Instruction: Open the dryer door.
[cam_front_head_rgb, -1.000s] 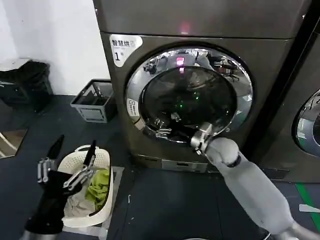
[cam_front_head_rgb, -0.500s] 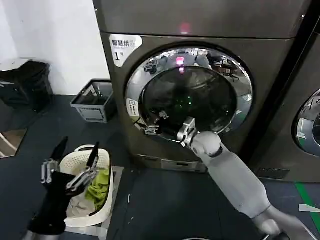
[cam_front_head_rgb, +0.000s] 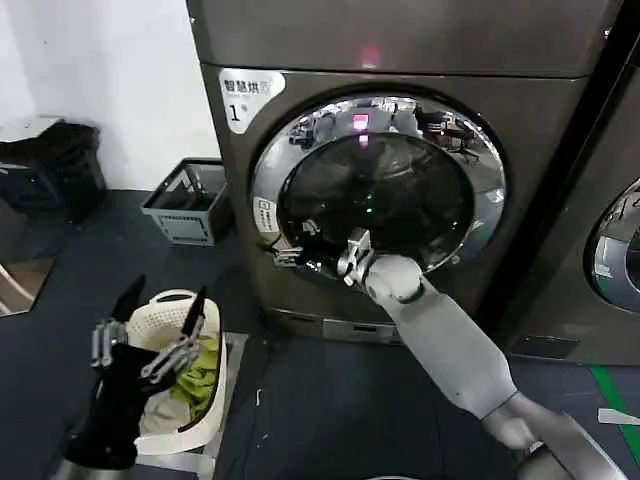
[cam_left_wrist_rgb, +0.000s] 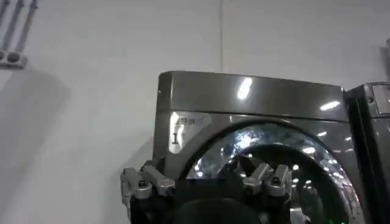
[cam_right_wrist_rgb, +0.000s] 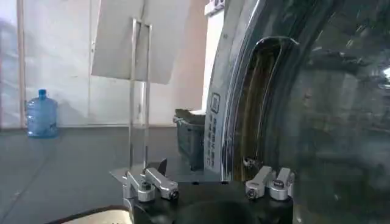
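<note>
The dryer door, a wide chrome ring round dark glass, lies flat against the grey machine numbered 1. My right gripper is open at the ring's lower left, close to the glass, with nothing between its fingers. In the right wrist view the ring's edge and a dark recess of the dryer door stand just beyond the right gripper. My left gripper hangs open and empty low on the left, above a laundry basket. From the left gripper the dryer door shows farther off.
A white laundry basket with green and grey cloth stands on the dark floor under the left arm. A grey crate sits by the wall. A neighbouring machine borders the right side. A blue water bottle stands far off.
My right gripper has slid left along the lower part of the door, from its lower middle to its lower left. The left arm has drifted slightly to the right.
</note>
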